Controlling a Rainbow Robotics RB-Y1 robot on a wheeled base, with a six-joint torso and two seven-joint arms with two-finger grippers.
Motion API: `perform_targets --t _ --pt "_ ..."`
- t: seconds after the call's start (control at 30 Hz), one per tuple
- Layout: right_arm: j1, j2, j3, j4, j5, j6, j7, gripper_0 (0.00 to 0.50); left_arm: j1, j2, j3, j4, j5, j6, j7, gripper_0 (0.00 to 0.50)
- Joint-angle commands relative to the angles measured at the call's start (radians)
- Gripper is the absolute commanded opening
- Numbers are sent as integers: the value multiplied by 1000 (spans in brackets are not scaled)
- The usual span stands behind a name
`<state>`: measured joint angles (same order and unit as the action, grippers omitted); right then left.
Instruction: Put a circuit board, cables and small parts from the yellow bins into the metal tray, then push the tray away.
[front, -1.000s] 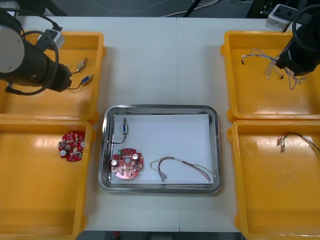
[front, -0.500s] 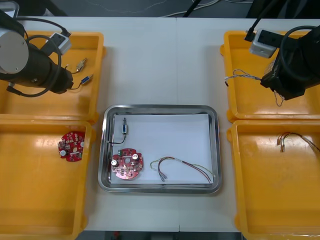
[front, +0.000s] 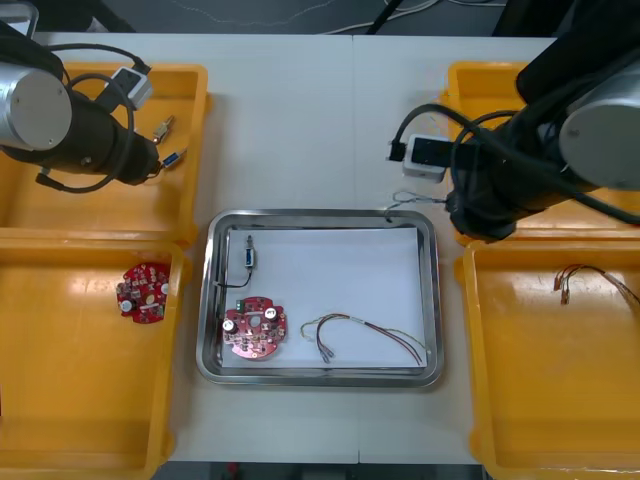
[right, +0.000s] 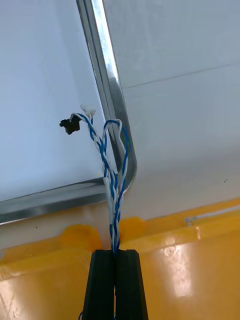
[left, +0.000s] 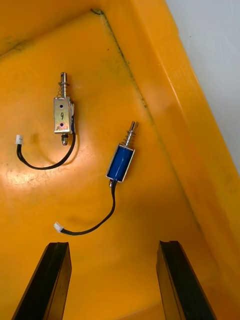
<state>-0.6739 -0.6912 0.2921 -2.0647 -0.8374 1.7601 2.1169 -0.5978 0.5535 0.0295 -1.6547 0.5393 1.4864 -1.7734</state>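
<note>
One cable (right: 111, 165) is pinched in the right end effector (right: 116, 252); release is best delayed until the rim of the tray (right: 107, 85) ahead is cleared; the left end effector (left: 114, 245) is spread.

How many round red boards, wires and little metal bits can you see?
Round red circuit boards: 2
Cables: 3, two red and yellow cables, one twisted blue and white cable pinched by the right gripper
Small metal parts: 3, one in the shiny metal tray, two by the open left gripper
Total in sight: 8
</note>
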Motion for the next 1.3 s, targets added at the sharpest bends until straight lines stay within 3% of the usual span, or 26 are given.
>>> perform_targets --t 0.03,0.53,0.97,1.13,1.3 --pt "-1 36 124 -32 38 -74 -97 0 -68 -32 -16 33 21 -35 -178 500" --pt "-18 64 325 26 52 -232 -167 0 -108 -37 -54 89 19 -63 -199 500" --pt "-18 107 351 161 57 -281 -137 0 -115 -37 -25 96 -8 -74 -304 500" --pt "-19 114 390 204 100 -323 -130 0 -117 -37 -23 98 -18 -77 -327 500" --pt "-19 116 392 227 96 -335 -129 0 -137 -37 -20 150 -7 -106 -390 500"
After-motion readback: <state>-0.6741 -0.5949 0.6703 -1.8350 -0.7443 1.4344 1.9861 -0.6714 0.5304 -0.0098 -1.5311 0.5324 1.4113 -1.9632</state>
